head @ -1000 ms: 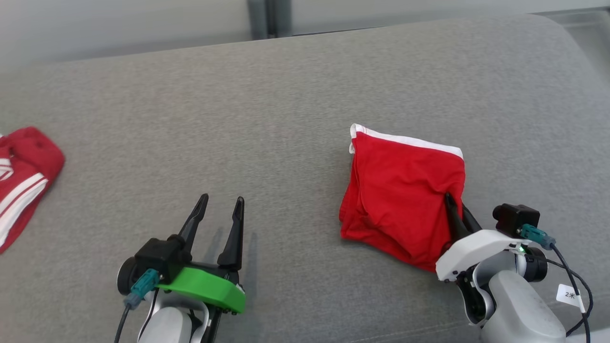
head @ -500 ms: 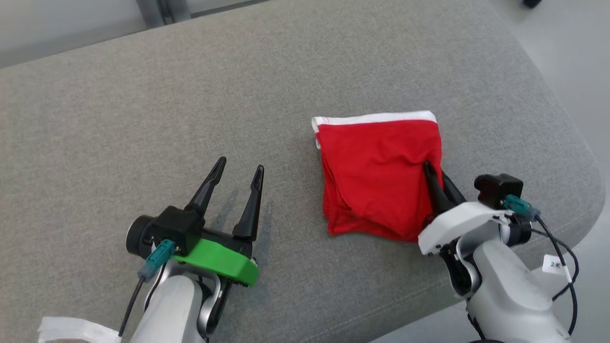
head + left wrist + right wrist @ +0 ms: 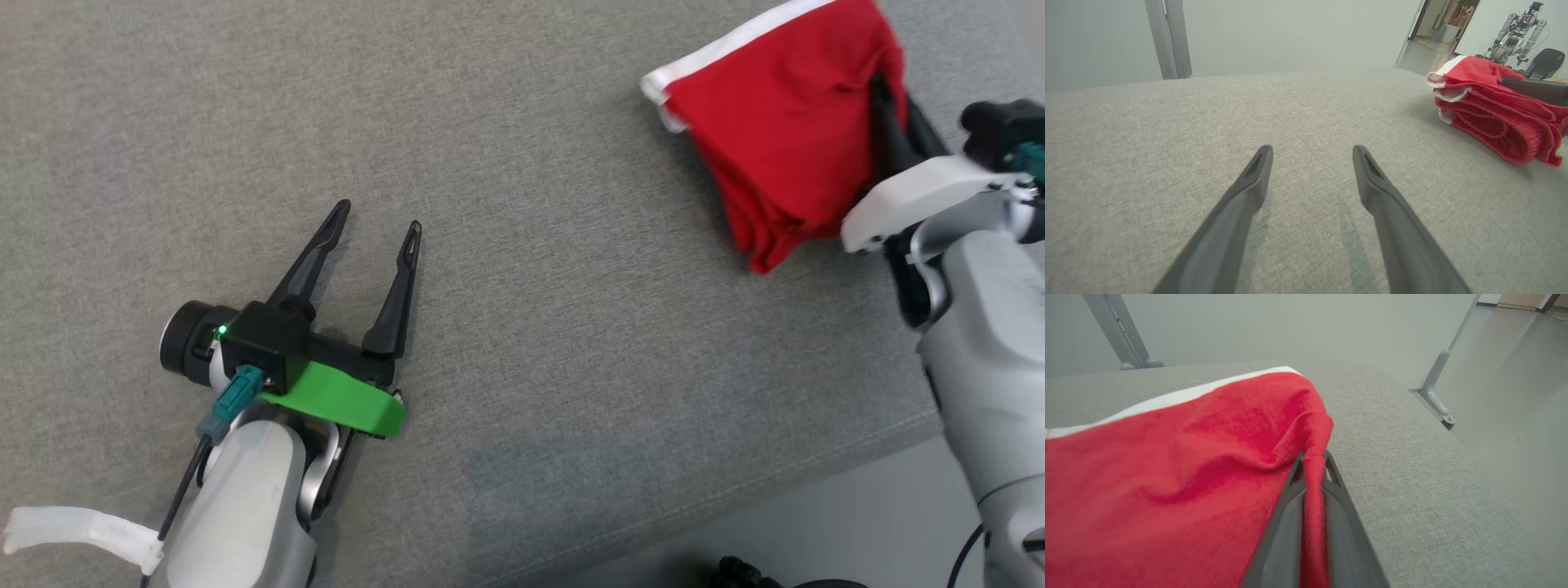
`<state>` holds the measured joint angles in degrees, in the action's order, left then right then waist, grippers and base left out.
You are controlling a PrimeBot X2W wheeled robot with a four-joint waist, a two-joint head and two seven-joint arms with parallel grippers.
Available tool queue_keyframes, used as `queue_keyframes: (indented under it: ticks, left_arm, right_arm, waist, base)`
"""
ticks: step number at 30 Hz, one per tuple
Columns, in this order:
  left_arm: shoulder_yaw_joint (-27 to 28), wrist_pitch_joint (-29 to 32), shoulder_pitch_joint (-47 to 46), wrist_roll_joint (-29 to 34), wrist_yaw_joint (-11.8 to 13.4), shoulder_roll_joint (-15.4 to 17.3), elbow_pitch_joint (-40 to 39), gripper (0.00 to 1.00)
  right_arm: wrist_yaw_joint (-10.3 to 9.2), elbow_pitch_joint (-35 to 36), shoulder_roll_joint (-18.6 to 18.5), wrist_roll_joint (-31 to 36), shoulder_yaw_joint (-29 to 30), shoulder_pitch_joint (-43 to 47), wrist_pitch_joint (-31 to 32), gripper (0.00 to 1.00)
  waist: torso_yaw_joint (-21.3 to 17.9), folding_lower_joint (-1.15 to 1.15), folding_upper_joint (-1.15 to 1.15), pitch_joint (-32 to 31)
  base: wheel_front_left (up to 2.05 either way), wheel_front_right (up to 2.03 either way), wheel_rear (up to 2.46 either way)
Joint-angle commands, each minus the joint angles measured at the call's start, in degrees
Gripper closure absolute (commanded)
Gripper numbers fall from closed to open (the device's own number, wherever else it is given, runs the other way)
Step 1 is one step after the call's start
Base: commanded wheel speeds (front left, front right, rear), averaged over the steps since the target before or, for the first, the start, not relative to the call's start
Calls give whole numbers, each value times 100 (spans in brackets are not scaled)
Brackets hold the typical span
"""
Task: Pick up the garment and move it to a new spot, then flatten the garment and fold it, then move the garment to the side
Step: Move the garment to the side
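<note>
A red knit-fabric garment (image 3: 775,114) with a white band along its far edge lies folded in several soft layers, roughly square, near the right edge of a grey fabric-covered table (image 3: 522,163). The right jaws are closed tight on a pinched-up fold at the garment's right edge, red cloth running between the two dark fingers (image 3: 1282,526). The left jaws stand wide apart, holding nothing, low over bare grey fabric well apart from the garment.

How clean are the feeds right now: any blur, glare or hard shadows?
Head view: no glare, right arm slightly smeared. Left wrist view: crisp, soft shadows under the left pincer. Right wrist view: right pincer and garment soft up close.
</note>
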<state>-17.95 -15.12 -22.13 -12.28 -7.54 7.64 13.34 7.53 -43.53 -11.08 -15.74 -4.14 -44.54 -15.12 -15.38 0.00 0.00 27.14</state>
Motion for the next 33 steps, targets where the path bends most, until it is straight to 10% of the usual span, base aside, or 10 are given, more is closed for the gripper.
queue_keyframes:
  ticks: [1, 11, 12, 13, 14, 15, 22, 33]
  left_arm:
    - [28, -2, -112, 52, 15, 91, -30, 0]
    - [123, 5, -1, 81, 16, 223, -124, 0]
    - [142, 5, 10, 92, 16, 227, -125, 0]
    - [142, 5, 10, 92, 16, 227, -125, 0]
    - [153, 5, 17, 100, 16, 221, -124, 0]
    - [156, 5, 23, 101, 16, 211, -121, 0]
    - [250, 3, 131, 66, 16, 56, -34, 0]
    - [904, -1, 576, 203, 16, -276, 213, 0]
  right_arm:
    - [-10, -197, -220, 182, 241, -242, -3, 100]
    - [-10, -784, -989, 1407, 1932, -708, -3, 96]
    - [-10, -763, -1028, 1546, 2106, -724, -3, 63]
    - [-10, -763, -1028, 1546, 2106, -724, -3, 63]
    - [-10, -746, -1050, 1664, 2276, -726, -3, 16]
    - [-10, -702, -1042, 1775, 2461, -731, -3, 0]
    - [-9, 206, -525, 2338, 3193, -422, -3, 0]
    - [-10, 1300, 117, 1502, 1221, 656, -3, 0]
  waist:
    - [342, 0, 0, 459]
    - [623, 0, 0, 537]
    - [636, 0, 0, 535]
    - [636, 0, 0, 535]
    - [648, 0, 0, 528]
    - [660, 0, 0, 518]
    - [730, 0, 0, 230]
    - [891, 0, 0, -672]
  base:
    - [0, 0, 0]
    - [0, 0, 0]
    - [0, 0, 0]
    - [0, 0, 0]
    - [0, 0, 0]
    - [0, 0, 0]
    - [0, 0, 0]
    - [0, 0, 0]
